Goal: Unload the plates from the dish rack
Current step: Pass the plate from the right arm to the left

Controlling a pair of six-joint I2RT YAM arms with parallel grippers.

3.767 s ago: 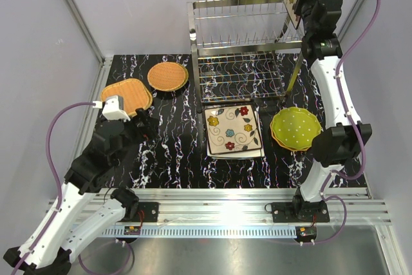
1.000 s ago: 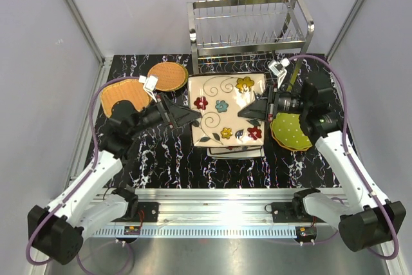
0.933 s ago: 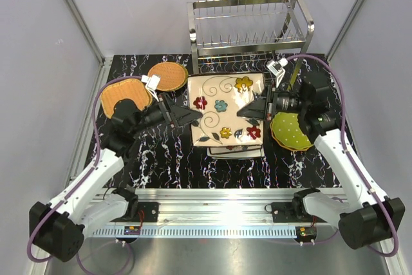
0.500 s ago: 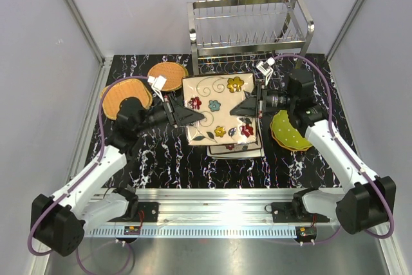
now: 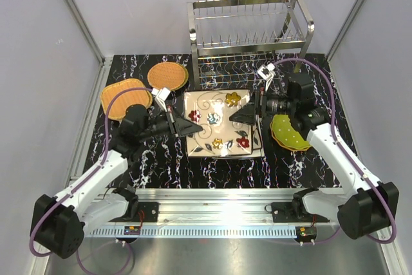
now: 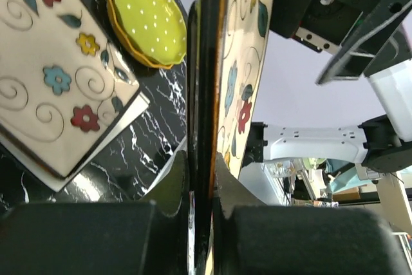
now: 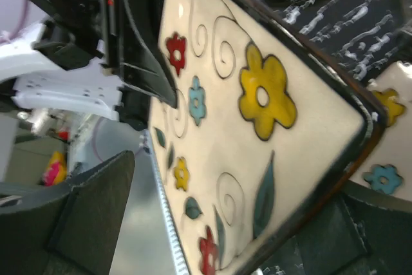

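The left tool (image 5: pixel 193 127) is pressed together on the left rim of a flower-patterned square plate (image 5: pixel 219 127), and the rim is pinched between its fingers (image 6: pixel 170 188) — the grip is seen edge-on in the left wrist view. The right tool (image 5: pixel 237 117) is spread wide at the opposite rim, with the plate's edge lying between the jaws; whether either one touches it cannot be told. The plate is held raised over a second flowered plate (image 6: pixel 58 75), which is laid on a cream square plate (image 6: pixel 125 132) on the black marbled worktop (image 5: pixel 161 159). Just to the right a lime-green dotted plate (image 5: pixel 288 132) is set. To the left, a squarish orange woven plate (image 5: pixel 125 98) and a round orange woven plate (image 5: pixel 167 75) are laid side by side. The steel dish rack (image 5: pixel 248 30) is stood at the back of the worktop — behind the plates.
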